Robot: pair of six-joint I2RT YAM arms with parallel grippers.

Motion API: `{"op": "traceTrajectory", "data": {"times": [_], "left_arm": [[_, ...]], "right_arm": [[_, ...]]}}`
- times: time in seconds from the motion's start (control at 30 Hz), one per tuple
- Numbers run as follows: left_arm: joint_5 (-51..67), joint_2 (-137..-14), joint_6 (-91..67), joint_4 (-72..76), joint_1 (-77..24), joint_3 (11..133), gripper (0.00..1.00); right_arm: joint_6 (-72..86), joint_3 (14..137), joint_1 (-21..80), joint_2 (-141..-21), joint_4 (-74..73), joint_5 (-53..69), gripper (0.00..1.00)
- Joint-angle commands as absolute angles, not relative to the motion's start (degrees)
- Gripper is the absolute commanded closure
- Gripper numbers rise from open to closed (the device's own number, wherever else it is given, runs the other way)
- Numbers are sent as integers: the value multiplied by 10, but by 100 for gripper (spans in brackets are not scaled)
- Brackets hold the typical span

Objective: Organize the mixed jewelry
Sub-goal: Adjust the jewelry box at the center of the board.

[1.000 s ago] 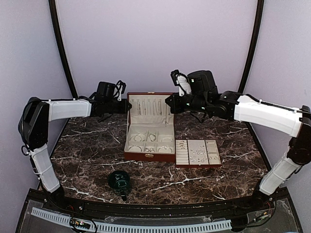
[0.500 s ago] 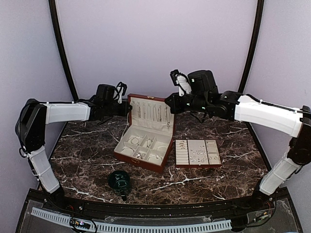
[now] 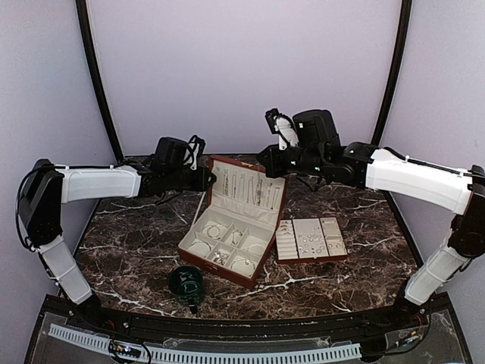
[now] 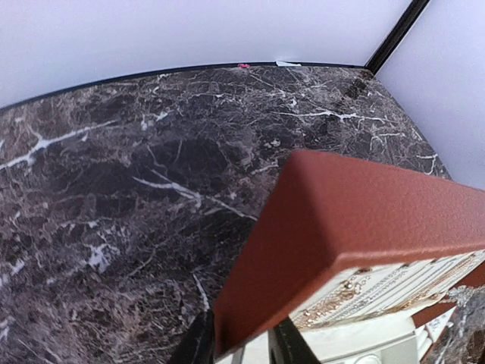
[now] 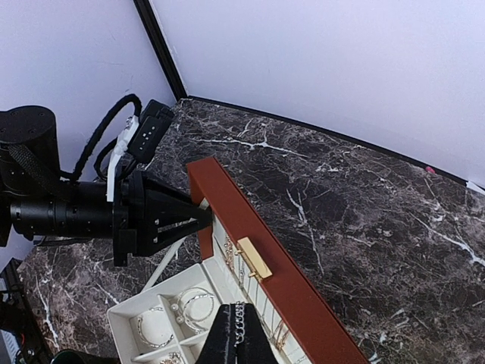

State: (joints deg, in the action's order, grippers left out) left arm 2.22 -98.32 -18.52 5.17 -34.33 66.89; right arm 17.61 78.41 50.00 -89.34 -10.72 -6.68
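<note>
Apparently I am well along: the mixed jewelry [image 3: 311, 243] lies in the jewelry box [image 3: 216, 267] and the tray [image 3: 311, 259] beside it. My left gripper [image 3: 208, 180] is letting go of the lid [image 4: 364, 212] corner; my right gripper [image 5: 239, 334] pinches a thin chain [image 5: 239, 317], not yet placed.

Light: bright, even and diffuse, with the lilac walls [image 3: 242, 68] uniformly lit.
Shadows: soft and faint on the desk [image 3: 136, 250], directly under the box lid [image 4: 364, 220] at the left pincer [image 4: 244, 345].
Glare: mild sheen on the polished desk beyond that pincer.
Focus: overhead view sharp. The pincer fingers are blurred at the lower edge of both wrist views.
Distortion: the desk's far edge bows in the wrist views.
</note>
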Motion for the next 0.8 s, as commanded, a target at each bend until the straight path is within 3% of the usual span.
{"op": "traceTrajectory", "data": {"times": [0.0,0.23,0.37,0.57,0.77], "left_arm": [[31,-942,-203,23,-347,657,68],[27,-911,-159,-9,-346,657,44],[26,-883,-126,-28,-346,648,37],[42,-832,-46,-42,-343,628,35],[172,-810,106,-62,-341,626,45]], "right_arm": [[173,780,508,-882,-78,-59,100],[161,764,518,-866,-53,-40,100],[157,760,520,-864,-45,-32,100],[156,766,519,-866,-49,-27,100],[158,773,520,-864,-54,-27,100]]}}
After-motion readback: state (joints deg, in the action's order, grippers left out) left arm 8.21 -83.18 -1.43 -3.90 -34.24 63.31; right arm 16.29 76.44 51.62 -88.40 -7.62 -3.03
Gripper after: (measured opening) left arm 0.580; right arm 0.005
